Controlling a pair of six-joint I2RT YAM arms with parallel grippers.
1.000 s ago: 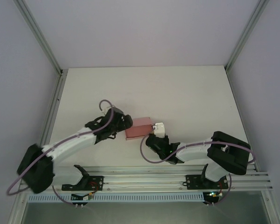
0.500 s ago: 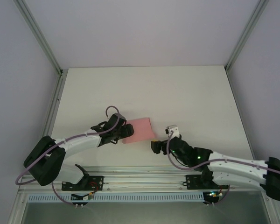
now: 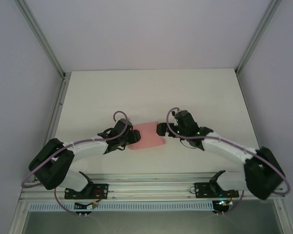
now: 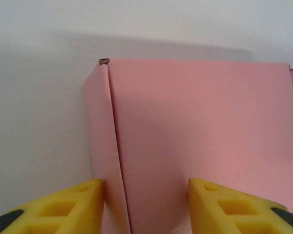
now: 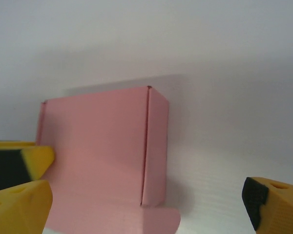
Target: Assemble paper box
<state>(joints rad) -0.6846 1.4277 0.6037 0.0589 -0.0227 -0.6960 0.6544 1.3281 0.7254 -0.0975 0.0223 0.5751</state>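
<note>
The paper box (image 3: 147, 134) is a pale pink folded box lying on the white table (image 3: 151, 92). My left gripper (image 3: 130, 137) is at its left end. In the left wrist view the box (image 4: 200, 126) lies under the left gripper (image 4: 145, 204), whose yellow fingers (image 4: 63, 207) stand open over a folded side edge. My right gripper (image 3: 162, 129) is at the box's right end. In the right wrist view it (image 5: 147, 200) is wide open, facing the box (image 5: 97, 146), and a rounded flap (image 5: 158, 219) sticks out at the near corner.
Metal frame posts (image 3: 39, 36) and grey walls enclose the table on both sides and at the back. The arms' mounting rail (image 3: 151, 187) runs along the near edge. White table surface lies beyond the box.
The right arm rose a little at the box's right end. The box settled flatter and shifted slightly. The left gripper stayed at its left end.
</note>
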